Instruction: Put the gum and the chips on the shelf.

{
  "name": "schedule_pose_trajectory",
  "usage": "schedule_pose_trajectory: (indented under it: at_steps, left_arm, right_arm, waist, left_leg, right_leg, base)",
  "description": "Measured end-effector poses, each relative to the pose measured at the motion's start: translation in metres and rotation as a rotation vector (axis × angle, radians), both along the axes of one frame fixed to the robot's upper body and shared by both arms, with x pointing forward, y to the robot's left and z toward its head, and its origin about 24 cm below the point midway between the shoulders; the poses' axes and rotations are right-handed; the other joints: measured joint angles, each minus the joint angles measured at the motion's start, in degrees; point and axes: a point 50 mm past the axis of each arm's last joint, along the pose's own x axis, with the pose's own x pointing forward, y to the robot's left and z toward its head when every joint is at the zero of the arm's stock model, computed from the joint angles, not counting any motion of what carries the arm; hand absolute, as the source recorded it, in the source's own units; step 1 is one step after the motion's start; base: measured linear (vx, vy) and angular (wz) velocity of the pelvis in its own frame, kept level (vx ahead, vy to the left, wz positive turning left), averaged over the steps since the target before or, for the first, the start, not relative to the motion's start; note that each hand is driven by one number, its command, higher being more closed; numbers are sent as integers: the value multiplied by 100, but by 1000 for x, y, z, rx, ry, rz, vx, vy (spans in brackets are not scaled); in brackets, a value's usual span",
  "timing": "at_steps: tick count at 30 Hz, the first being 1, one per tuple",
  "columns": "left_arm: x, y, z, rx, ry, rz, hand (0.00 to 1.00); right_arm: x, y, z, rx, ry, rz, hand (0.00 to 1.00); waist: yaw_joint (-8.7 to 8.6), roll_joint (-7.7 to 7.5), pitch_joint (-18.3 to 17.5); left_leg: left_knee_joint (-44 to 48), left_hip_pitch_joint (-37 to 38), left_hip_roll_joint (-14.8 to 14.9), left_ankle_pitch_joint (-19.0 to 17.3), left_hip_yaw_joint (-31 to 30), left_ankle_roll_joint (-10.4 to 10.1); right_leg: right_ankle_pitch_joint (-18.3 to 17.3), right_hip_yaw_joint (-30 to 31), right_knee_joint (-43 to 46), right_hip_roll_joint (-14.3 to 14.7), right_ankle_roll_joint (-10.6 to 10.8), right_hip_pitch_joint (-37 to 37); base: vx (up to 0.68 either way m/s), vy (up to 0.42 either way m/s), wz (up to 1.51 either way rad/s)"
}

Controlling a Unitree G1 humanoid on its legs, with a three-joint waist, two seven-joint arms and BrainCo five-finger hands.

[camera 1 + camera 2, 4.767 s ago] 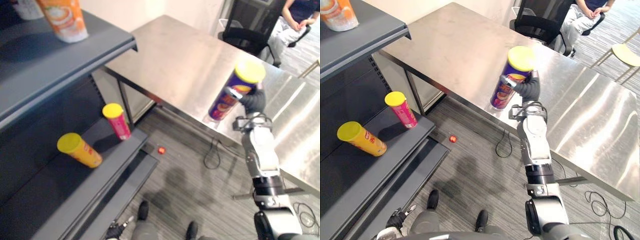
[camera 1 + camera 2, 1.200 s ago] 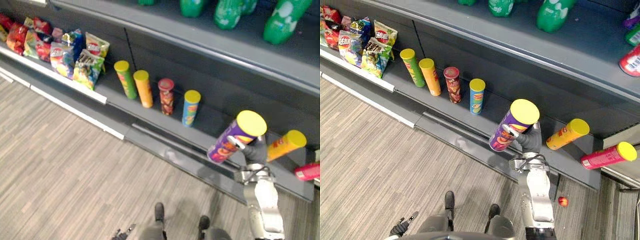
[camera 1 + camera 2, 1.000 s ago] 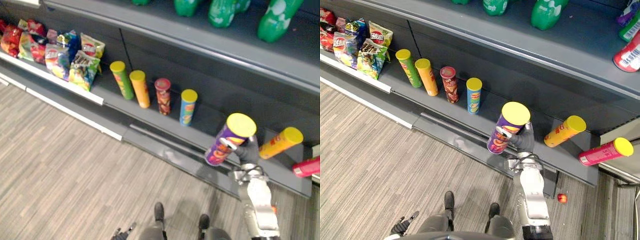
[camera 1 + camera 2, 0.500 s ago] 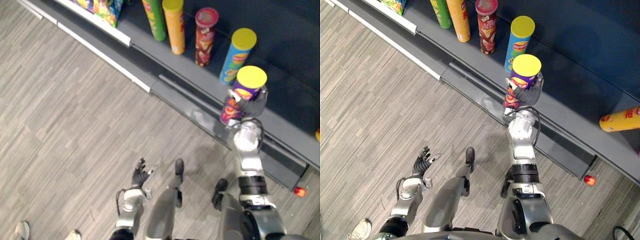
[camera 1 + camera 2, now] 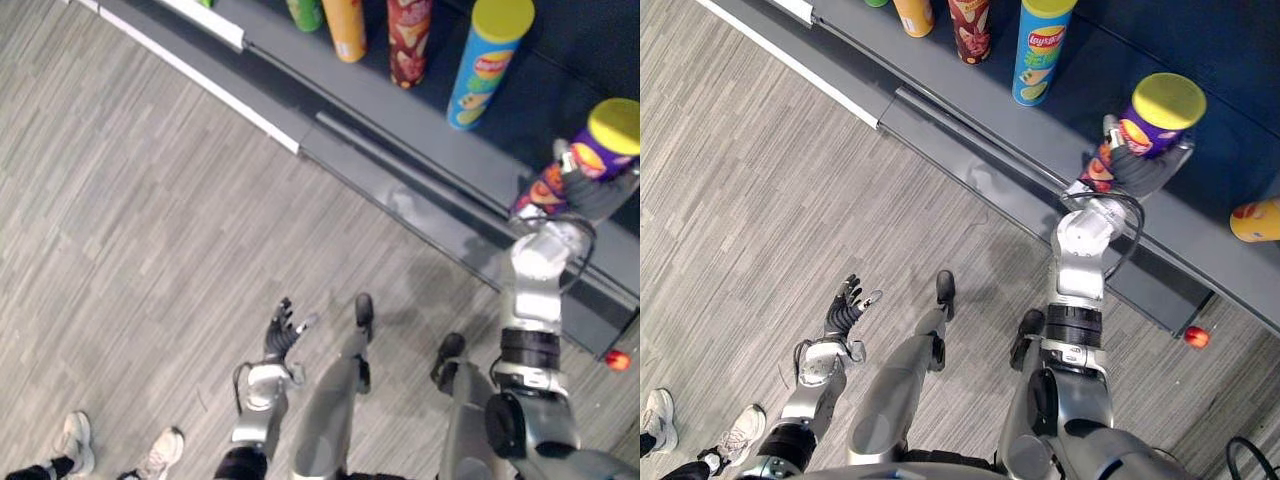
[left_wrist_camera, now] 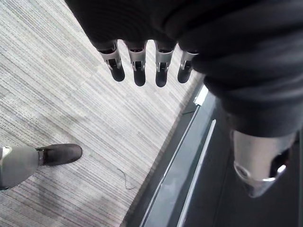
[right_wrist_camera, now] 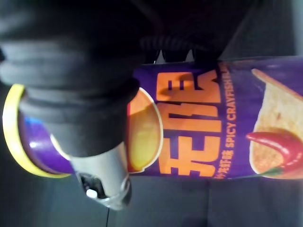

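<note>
Outstretched right hand (image 5: 1132, 166) wraps the chips can (image 5: 1161, 112).

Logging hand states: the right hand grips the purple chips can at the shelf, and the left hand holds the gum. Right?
Not the left hand: the left wrist view shows its fingers straight, holding nothing. The right hand grips the purple chips can at the shelf.

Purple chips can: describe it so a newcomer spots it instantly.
On the low grey shelf, follow the row of upright cans rightwards past the blue can. Next comes the purple chips can, yellow-lidded: the only purple one, and the only one gripped by the right hand.
</note>
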Motion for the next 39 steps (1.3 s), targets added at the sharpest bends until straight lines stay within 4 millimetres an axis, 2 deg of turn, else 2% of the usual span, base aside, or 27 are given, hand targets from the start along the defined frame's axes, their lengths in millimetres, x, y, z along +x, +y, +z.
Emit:
schedule_pose_trajectory:
  at_steps: [5, 10, 16, 20, 24, 27, 39]
  left_arm:
    - [2, -4, 5, -17, -24, 2, 0]
    - [3, -5, 6, -19, -29, 2, 0]
    - [6, -13, 13, -51, -68, -1, 0]
    - [8, -14, 17, -81, -85, 11, 0]
    - [10, -11, 22, -97, -110, 25, 0]
    - [12, -12, 27, -104, -132, 26, 0]
    - [14, -17, 34, -123, -163, 22, 0]
  right_arm:
    - [-10, -6, 11, 15, -69, -50, 100]
    - [-11, -9, 20, 17, -102, -63, 100]
    - [-12, -16, 52, -29, -193, -81, 100]
    - [-13, -20, 71, -37, -251, -86, 100]
    - [-14, -25, 74, -12, -265, -88, 100]
    - [-13, -27, 82, -19, -283, -91, 100]
    - [-7, -29, 81, -5, -259, -82, 100]
  waist:
    - [14, 0, 1]
    - [22, 0, 1]
    - [123, 15, 15]
    - [128, 52, 33]
    - [148, 73, 44]
    - [142, 82, 48]
    - [148, 82, 48]
  left_leg:
    - [82, -124, 48, -36, 189, 31]
    - [90, -165, 103, -35, 385, 31]
    - [166, -363, 137, -1, 470, -2]
    - [176, -522, 137, 8, 596, 11]
    - [183, -569, 135, 14, 653, 15]
    - [199, -657, 135, 29, 745, 34]
    - [416, -884, 170, -48, 847, 97]
  right_leg:
    - [-8, 16, 20, -12, -2, -106]
    - [-8, 33, 32, -24, -2, -167]
    - [-20, 27, 178, -60, -24, -405]
    - [-55, 24, 303, -131, -37, -616]
    - [-55, 28, 348, -161, -37, -695]
    - [-55, 42, 404, -195, -37, -829]
    - [-55, 103, 456, -205, -38, -1022]
  base:
    - [20, -53, -1]
    - [27, -58, -2]
    - [29, -70, 1]
    - [29, -99, 3]
    - [24, -68, -1]
    - [20, -67, -4]
    - [12, -64, -2]
